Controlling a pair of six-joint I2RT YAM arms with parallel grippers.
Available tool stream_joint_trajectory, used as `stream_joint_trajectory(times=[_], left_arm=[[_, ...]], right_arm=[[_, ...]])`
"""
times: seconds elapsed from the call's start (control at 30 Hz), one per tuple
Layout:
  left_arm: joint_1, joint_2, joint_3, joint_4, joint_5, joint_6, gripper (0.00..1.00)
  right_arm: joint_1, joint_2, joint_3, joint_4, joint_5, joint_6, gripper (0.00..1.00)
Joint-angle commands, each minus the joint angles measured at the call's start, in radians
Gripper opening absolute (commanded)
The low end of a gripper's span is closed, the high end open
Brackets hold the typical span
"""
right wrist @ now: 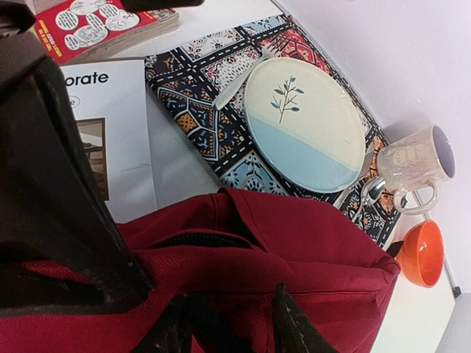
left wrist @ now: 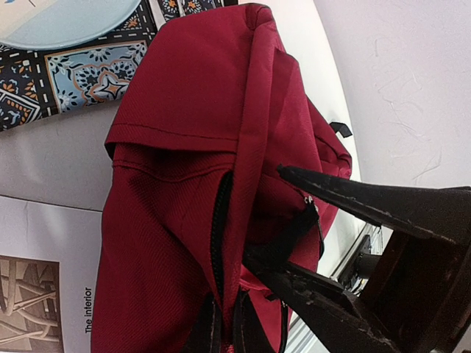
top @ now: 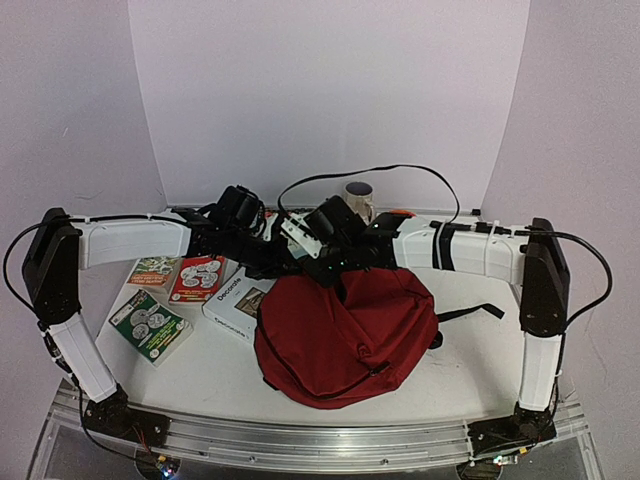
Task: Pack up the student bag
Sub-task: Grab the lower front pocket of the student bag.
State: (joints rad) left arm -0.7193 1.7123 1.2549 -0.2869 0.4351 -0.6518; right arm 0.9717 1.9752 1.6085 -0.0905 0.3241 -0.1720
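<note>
The student bag (top: pixel 340 330) is lying slumped in the middle of the table (top: pixel 210 375), just in front of where both arms are reaching in, with its top end pointing toward the far wall.

Packing is looking barely begun. 4 books are lying out on the table to the bag's left: a green book (top: pixel 150 322), a red book (top: pixel 197 278), a white book (top: pixel 238 300) and a 4th book (top: pixel 153 270) behind the green one. Nothing is showing inside the bag. The zipper (left wrist: pixel 218 220) is showing as a dark slit, but I cannot tell how far it is parted.

The left gripper (left wrist: pixel 265 213) is clenching a fold of the bag's red fabric beside that zipper, seemingly lifting the mouth. The right gripper (top: pixel 312 252) is standing released, jaws apart with red fabric and a black strip between them, 1 jaw resting against the bag's top.

By my judgement, the remaining work is widening the opening, bringing the books in and zipping up.

Behind the bag, a patterned mat (right wrist: pixel 191 125) is carrying a plate (right wrist: pixel 305 132), with a spoon (right wrist: pixel 368 193) and a mug (right wrist: pixel 412 162) at its far edge and an orange bowl (right wrist: pixel 423 254) beyond. These are crowding the space behind the bag's top. The 2 arms are working very near each other there, and the soft fabric is likely sagging shut once let go. The white book is lying just beside the bag.
</note>
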Motion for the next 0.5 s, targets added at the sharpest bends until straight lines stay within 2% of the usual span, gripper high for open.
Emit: stream_joint_trajectory(times=[0.0,0.07,0.23,0.47], left_arm=[[-0.005,-0.07,0.034,0.063,0.024,0.017,0.0],[-0.005,-0.069,0.031,0.062,0.014,0.021,0.0],[-0.002,-0.06,0.023,0.061,-0.036,0.028,0.0],[0.037,0.002,0.015,0.055,-0.08,0.004,0.0]], right_arm=[[-0.012,0.012,0.049,-0.023,0.021,0.003,0.31],[-0.012,0.013,0.058,-0.022,0.022,0.005,0.25],[-0.012,-0.027,0.043,-0.023,0.011,0.027,0.01],[-0.012,-0.142,-0.073,-0.01,-0.062,0.08,0.0]])
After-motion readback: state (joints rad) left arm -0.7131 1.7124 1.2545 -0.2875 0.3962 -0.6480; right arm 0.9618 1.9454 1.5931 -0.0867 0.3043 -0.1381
